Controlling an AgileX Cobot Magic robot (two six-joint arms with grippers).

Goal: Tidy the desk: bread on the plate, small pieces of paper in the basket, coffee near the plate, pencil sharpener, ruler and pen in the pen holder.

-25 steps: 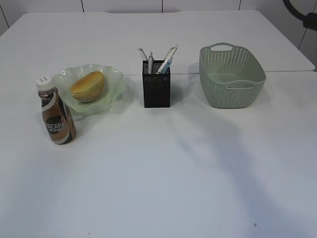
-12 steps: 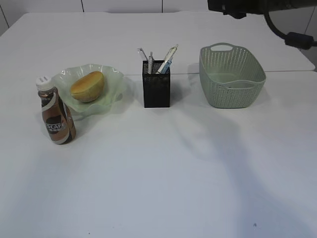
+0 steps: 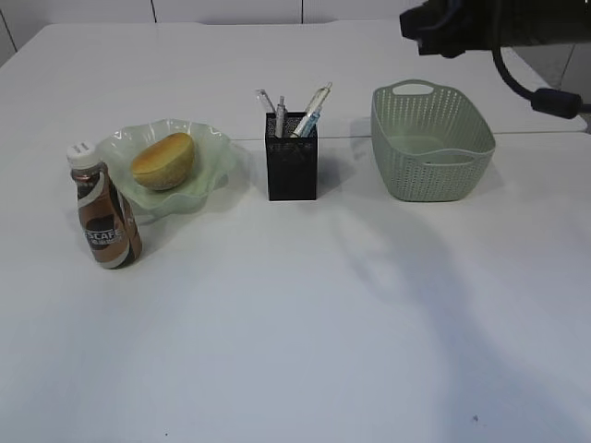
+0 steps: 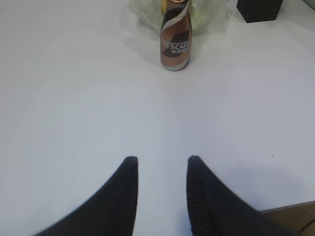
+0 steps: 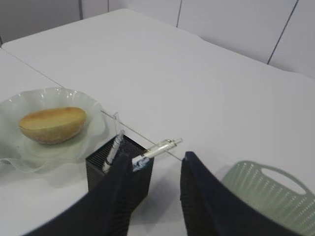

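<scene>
Both hands are spread and empty: the left hand (image 4: 162, 164) high over the surface with the coffee (image 4: 175, 37) ahead, the right hand (image 5: 155, 164) raised facing the holder (image 5: 119, 164), apparently tidying done.

Bright, even, diffuse light throughout; white table (image 3: 295, 323) near overexposed, low contrast. Soft broad arm shadow slants across table right of centre in exterior view. Faint shadows beside coffee bottle (image 3: 103, 207) and pen holder (image 3: 292, 155). Right arm (image 3: 489, 26) at top edge dark, blurred. Wrist-view fingers (image 4: 123, 196) near-black, soft focus.
</scene>
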